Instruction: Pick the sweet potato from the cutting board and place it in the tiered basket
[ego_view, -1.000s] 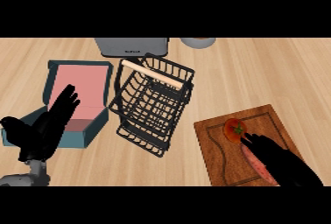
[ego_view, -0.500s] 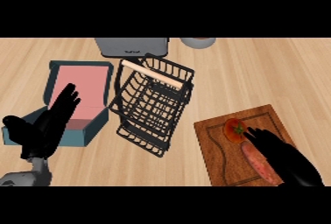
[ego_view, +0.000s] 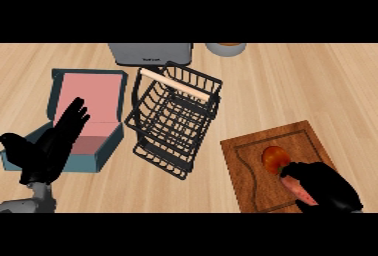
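R hand (ego_view: 325, 186) sits curled over the potato (ego_view: 298, 189) on the board (ego_view: 251, 165), lower right; fingers wrap it, only its pinkish near side shows w/ the orange-red tomato beside it, toward the basket. Long axis looks to run diagonally, from the hand up-left, though mostly hidden. Basket (ego_view: 176, 120) lies up-left of the hand, well apart, mid surface. L hand (ego_view: 52, 145) is open, fingers up, resting over the teal box (ego_view: 66, 80) at left. R is nearer the potato by far; lift, then carry up-left.
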